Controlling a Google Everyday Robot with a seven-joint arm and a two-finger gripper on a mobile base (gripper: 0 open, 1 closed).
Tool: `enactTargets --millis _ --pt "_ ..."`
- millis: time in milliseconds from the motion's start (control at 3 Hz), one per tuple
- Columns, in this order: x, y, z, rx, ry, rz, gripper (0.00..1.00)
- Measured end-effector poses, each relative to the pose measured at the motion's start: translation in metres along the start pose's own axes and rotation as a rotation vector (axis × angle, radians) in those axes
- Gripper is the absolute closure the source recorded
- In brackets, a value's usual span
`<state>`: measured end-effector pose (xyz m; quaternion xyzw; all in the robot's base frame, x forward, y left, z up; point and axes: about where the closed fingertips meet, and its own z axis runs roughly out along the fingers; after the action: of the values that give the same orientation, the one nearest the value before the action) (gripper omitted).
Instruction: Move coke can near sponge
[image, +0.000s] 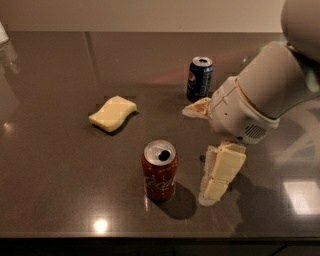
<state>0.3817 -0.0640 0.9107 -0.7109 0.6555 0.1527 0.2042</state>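
Arm (280, 75): smooth white rounded shell, fat cylindrical forearm, with a thin tan seam ring ahead of the wrist housing (235, 112). The housing is white with a small dotted vent grille (255, 131) on its lower face. Gripper (196, 155) is at 4 o'clock from centre, over the counter (60, 175). Jaws are cream-yellow, blocky, segmented and spread apart.
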Motion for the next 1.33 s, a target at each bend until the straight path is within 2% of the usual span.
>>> enactTargets --millis 667,1333 --pt "-0.03 0.01 0.027 -0.039 -0.081 -0.044 0.0" --pt "-0.048 0.02 0.044 -0.063 -0.127 -0.069 0.0"
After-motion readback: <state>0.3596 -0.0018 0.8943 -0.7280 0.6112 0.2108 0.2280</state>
